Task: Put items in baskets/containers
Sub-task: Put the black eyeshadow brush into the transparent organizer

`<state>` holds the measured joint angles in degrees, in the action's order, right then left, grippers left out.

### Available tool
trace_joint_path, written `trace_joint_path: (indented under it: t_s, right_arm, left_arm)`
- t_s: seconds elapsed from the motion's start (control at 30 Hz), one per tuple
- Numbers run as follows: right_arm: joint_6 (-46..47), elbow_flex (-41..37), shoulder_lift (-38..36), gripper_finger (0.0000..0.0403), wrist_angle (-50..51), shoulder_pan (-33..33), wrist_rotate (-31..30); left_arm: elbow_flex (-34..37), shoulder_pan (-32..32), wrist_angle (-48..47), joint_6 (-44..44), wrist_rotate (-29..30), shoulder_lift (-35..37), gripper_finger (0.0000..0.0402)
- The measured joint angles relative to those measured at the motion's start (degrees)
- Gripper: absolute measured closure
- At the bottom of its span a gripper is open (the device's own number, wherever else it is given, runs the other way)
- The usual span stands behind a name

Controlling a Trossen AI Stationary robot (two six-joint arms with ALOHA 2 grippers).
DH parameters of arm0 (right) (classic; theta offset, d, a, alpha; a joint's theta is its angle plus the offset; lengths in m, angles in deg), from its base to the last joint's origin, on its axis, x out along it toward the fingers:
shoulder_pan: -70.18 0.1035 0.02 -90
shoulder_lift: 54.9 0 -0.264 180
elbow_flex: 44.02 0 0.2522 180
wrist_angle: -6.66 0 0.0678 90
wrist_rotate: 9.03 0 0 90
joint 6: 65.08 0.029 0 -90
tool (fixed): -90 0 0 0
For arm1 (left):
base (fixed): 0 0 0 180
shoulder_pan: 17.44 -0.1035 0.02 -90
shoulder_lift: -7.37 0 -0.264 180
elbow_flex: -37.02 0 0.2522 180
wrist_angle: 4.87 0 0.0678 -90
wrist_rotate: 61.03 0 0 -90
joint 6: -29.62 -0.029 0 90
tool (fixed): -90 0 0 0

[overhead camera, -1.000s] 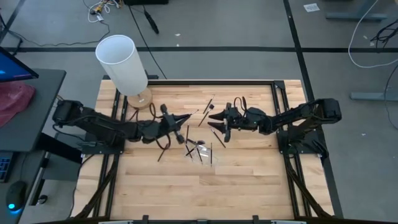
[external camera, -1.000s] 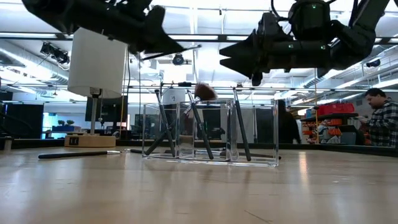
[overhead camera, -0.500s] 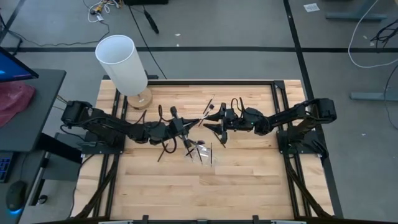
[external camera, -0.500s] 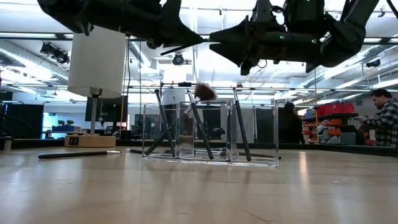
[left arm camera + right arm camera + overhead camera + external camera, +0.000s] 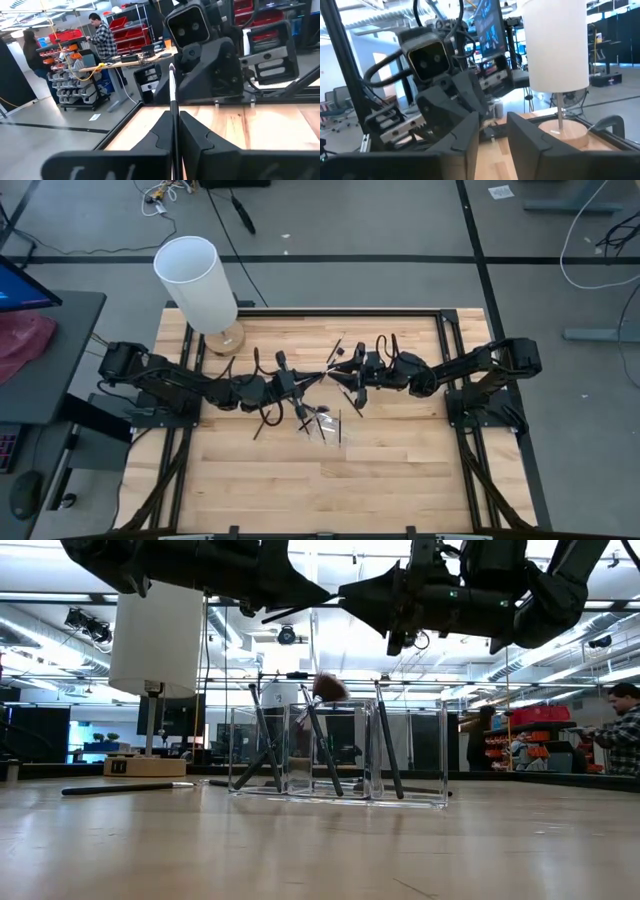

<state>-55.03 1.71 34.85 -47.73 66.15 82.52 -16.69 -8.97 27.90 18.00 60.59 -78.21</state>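
Note:
A clear holder (image 5: pixel 325 425) (image 5: pixel 340 755) stands mid-table with several black brushes leaning inside it. High above it my left gripper (image 5: pixel 303 383) (image 5: pixel 318 600) is shut on one thin black brush (image 5: pixel 173 107), which points at my right gripper (image 5: pixel 342 375) (image 5: pixel 348 590). The two grippers face each other, almost tip to tip. My right gripper's fingers (image 5: pixel 527 140) show a gap and stand on either side of the brush's free end (image 5: pixel 171 69). Loose brushes (image 5: pixel 262 420) (image 5: pixel 125 787) lie flat on the wood. My left gripper pinches the brush's shaft (image 5: pixel 174 125) between its two fingers. It comes level from the table's left, with the fingers lying along the brush. The brush sticks out past the fingertips toward the right, roughly level and clear of the table. My right gripper: I cannot tell whether its fingers touch the brush's free end.
A tall white cylinder on a round wooden base (image 5: pixel 197 280) stands at the far left corner. More loose brushes (image 5: pixel 335 350) lie behind the grippers. People stand in the room beyond the table (image 5: pixel 620 730).
My left gripper has carried the brush toward the table's right and slightly up. My right gripper has come left to meet it and risen. Its fingers have narrowed around the brush's free end.

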Motion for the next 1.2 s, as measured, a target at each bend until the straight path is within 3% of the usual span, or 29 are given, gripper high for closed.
trace_joint_path:
  t_s: [0.53,0.8,0.97,1.2]
  right_arm:
    - [-2.89,2.09,-0.1,0.039,1.48,0.04,2.83]
    - [-3.84,2.17,-0.2,0.0392,3.05,0.02,2.58]
    - [-5.12,2.03,-4.26,0.0393,15.41,-0.82,2.13]
    - [-7.49,2.05,-19.08,0.0393,38.72,-0.74,1.4]
  left_arm:
    - [0.11,0.0,-0.01,0.39,-0.98,0.0,0.0383]
    - [0.13,-0.04,-0.17,0.46,0.36,0.0,0.0368]
    - [0.07,0.0,-2.18,0.6,2.66,0.24,0.0314]
    - [0.07,0.11,-3.72,0.59,5.8,0.24,0.0212]
